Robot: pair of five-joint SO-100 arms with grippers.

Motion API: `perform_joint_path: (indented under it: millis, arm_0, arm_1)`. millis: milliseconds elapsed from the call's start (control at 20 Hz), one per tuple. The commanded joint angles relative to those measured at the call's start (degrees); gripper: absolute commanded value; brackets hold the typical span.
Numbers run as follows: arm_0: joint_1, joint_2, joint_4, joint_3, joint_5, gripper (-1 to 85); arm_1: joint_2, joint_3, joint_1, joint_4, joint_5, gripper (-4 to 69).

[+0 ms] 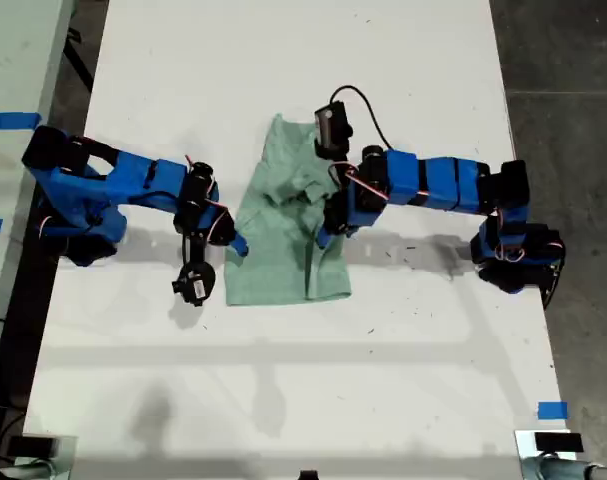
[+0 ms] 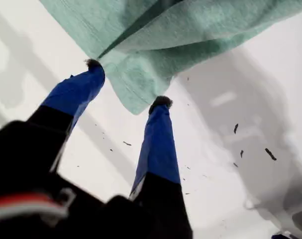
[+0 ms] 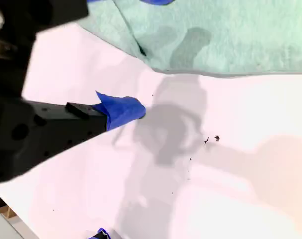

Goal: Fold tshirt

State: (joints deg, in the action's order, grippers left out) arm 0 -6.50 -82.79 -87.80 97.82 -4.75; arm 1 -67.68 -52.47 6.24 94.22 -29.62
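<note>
The tshirt [image 1: 280,262] lay near the middle of the white table [image 1: 283,400], a little toward 12 o'clock in the exterior view. Its lower part was flat. The upper part was crumpled and partly folded over, so I could not clearly make out the sleeves and the collar.

My first gripper [image 1: 328,232] came in from 3 o'clock in the exterior view and stood over the shirt's half on that side, covering some cloth. In the first wrist view its jaws [image 2: 127,83] were quite wide apart, and a hanging corner of the tshirt [image 2: 190,30] reached between the two blue fingertips [image 2: 159,107]. One tip touched the cloth edge. No pinch was visible. The rest of the garment was cut off by the frame.

My second gripper [image 1: 238,243] came from 9 o'clock in the exterior view and was just beside the shirt's edge, over bare table. In the second wrist view only one blue fingertip [image 3: 122,110] was fully seen; a small blue bit at the frame edge seemed to be the other one, so the jaws [image 3: 111,172] looked wide and held nothing. The tshirt [image 3: 230,35] was near but apart from that tip. Small dark specks [image 3: 211,139] lay on the table.
</note>
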Motion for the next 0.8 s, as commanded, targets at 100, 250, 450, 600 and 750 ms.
perform_joint_path:
  millis: [100,250,450,600,750]
  arm_0:
    - [-1.2,-0.4,0.2,-3.3,0.6,32.5]
    - [-1.7,1.1,1.9,-3.3,0.4,33.0]
    - [-2.2,4.2,6.4,-3.3,1.4,32.5]
    - [-3.0,7.2,8.8,-3.3,1.8,30.3]
    - [-3.6,10.5,11.3,-3.4,2.5,22.2]
  arm_1:
    - [-7.2,0.1,0.6,0.5,-0.8,22.0]
    - [-7.3,0.1,0.3,0.6,-0.7,21.8]
    - [-8.3,-0.9,-0.4,0.6,-0.3,21.8]
    - [-9.4,-2.4,-1.1,0.6,0.4,21.6]
    - [-10.3,-4.5,-2.1,0.4,1.2,21.5]
